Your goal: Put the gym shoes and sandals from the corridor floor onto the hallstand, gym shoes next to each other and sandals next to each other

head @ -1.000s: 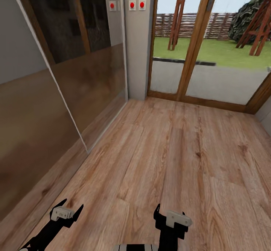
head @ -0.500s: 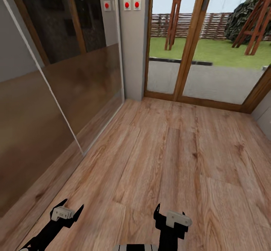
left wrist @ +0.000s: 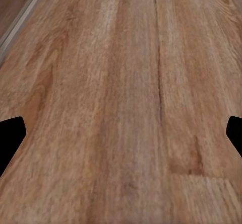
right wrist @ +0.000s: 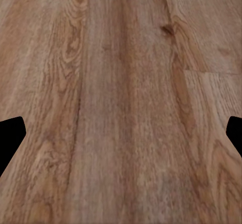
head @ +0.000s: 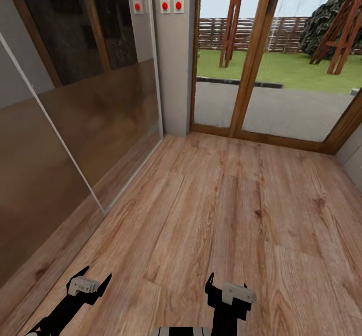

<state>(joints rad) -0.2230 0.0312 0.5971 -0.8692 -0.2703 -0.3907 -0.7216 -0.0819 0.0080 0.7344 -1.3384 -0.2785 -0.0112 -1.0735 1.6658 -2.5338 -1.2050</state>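
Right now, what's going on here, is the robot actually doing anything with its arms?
Nothing is being handled. The left gripper and the right gripper are both open and empty, held low over the corridor floor. The wrist views show bare wood planks between the fingertips. Ahead are glass doors onto a lawn, and a glossy wall panel runs along the left. The robot looks to be in transit.

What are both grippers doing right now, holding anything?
Left gripper: open, holding nothing, above the corridor floor.
Right gripper: open, holding nothing.
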